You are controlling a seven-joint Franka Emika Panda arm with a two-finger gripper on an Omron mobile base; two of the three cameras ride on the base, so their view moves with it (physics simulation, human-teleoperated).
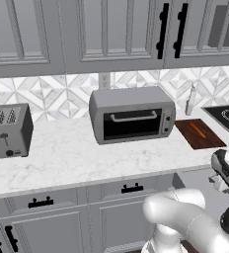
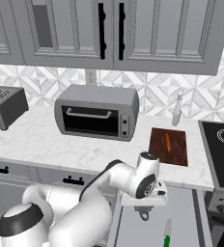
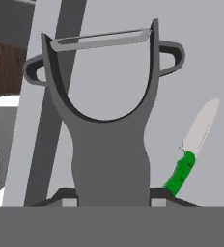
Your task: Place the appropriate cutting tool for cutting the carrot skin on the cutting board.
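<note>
Left base view – worktop [image 1: 77, 158]: pale marble, running along under the grey wall cupboards
Left base view – toaster oven [image 1: 132, 114]: grey, standing at the middle of the worktop with its dark door facing out
Left base view – toaster [image 1: 8, 131]: grey, well to the left of the toaster oven
Left base view – cutting board [image 1: 200, 133]: dark reddish-brown, flat on the worktop just right of the toaster oven
Left base view – carrot [image 1: 198, 130]: thin orange stick lying on the cutting board
Left base view – bottle [image 1: 190, 101]: slim and pale, upright by the wall behind the cutting board
Left base view – stovetop [image 1: 227, 117]: black glass, at the right edge beyond the cutting board

Right base view – hand [image 2: 144, 211]: hangs low in front of the cabinet faces, below the worktop edge, under the cutting board [image 2: 169, 145]; a small dark piece dangles from it
Right base view – carrot [image 2: 168, 141]: on the board, pointing toward the wall
Right base view – knife [image 2: 167, 234]: green handle, pale blade, lying low down just right of the hand

Hand view – peeler [image 3: 106, 125]: dark grey, its handle pinched between the two finger tips [image 3: 158, 198], forked head up with the thin blade bridging the prongs; well apart from the cutting board
Hand view – knife [image 3: 193, 144]: on the pale grey surface, right of the peeler, blade tilted up and away
</note>
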